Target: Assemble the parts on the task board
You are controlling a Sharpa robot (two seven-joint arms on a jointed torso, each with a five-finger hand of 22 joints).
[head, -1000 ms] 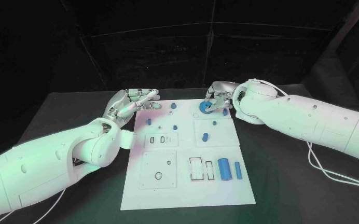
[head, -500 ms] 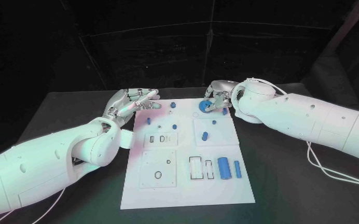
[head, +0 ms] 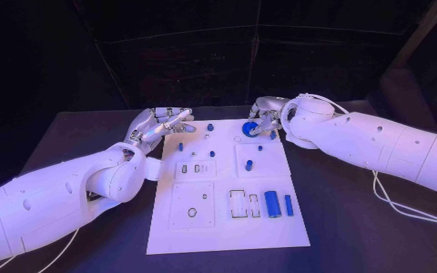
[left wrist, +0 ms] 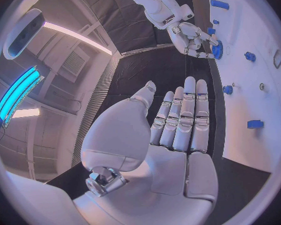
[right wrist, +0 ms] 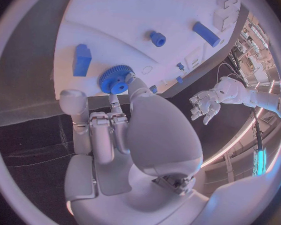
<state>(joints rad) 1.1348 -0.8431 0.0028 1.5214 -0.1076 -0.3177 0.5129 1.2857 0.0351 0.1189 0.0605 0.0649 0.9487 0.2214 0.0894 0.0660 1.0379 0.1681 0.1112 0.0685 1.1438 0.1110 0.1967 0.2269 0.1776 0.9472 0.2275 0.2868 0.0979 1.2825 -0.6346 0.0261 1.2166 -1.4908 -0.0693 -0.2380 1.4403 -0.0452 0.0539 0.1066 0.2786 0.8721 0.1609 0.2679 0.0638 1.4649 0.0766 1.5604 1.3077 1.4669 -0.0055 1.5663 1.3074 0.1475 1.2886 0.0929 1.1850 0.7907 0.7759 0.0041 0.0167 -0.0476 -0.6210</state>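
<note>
A: Start big. What's laid out?

B: The board (head: 228, 222) lies flat mid-table, between the two arms. The left hand (head: 162, 124) hangs just off its far left corner, fingers straight and apart, holding nothing; the left wrist view shows the bare palm.

A: And the right hand (head: 264, 116)?

B: At the far right corner, over the gear (head: 249, 128). In the right wrist view a fingertip (right wrist: 129, 78) touches the gear's toothed rim, and the gear lies on the board. Whether the hand clamps it or only touches it, I cannot tell.

A: So which step is this?

B: Grasping the gear to pick it up, I'd judge. It looks level on the board.

A: Next move?

B: Probably closing on the gear and carrying it left across the board.

A: Other parts?

B: A cylinder (head: 271, 203) and a bar (head: 288, 205) lie side by side near the front right; small pegs (head: 247, 165) stand mid-board.
</note>
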